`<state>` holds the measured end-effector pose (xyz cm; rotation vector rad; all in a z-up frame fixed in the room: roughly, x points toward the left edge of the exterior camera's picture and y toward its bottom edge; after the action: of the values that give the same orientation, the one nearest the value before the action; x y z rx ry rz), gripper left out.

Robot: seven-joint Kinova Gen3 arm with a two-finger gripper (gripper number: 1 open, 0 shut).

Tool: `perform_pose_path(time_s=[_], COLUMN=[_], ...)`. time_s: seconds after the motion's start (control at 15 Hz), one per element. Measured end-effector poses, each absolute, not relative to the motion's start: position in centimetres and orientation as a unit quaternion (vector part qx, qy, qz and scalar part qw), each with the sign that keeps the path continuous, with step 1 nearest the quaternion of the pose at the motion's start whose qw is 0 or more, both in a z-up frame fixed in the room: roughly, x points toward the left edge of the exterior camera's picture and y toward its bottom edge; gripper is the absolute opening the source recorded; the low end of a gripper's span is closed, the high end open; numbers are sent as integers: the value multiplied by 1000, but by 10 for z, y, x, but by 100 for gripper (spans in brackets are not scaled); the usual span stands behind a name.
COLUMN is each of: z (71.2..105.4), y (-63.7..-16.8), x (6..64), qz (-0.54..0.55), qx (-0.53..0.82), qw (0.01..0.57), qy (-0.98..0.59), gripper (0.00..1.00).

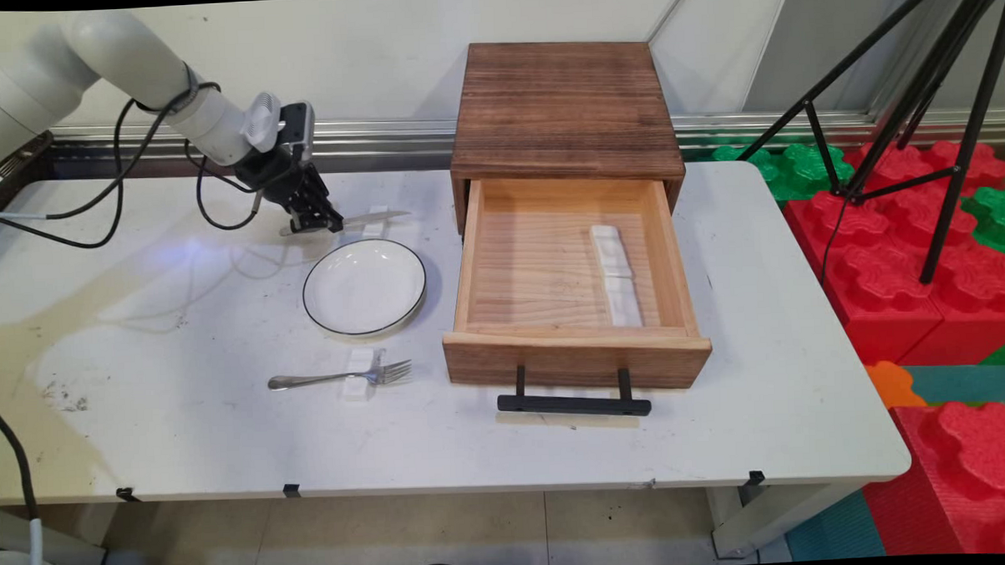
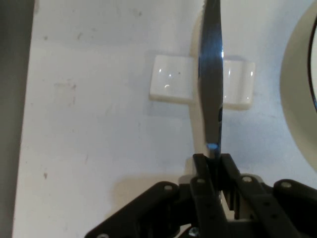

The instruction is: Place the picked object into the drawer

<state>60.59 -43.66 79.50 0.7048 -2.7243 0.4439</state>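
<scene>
Nearest the camera, a black drawer handle jutted toward the table's front edge. Farther back on the left, the gripper was pinching the handle end of a knife, whose blade lay across a small white rest, just behind a black-rimmed white plate. A fork lay on a second rest nearer the front. An open wooden drawer held two white rests. The white table was scuffed and stained (red and green foam blocks and a black tripod stood right). No writing was legible.
</scene>
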Motion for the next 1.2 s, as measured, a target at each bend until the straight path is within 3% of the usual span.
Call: perform_pose_path(time_s=[0.67, 1.2], z=[834, 887], y=[-418, -392], x=[611, 606], qz=[160, 157], qx=[231, 223], qw=[160, 193], qy=[-946, -943], gripper=[0, 0])
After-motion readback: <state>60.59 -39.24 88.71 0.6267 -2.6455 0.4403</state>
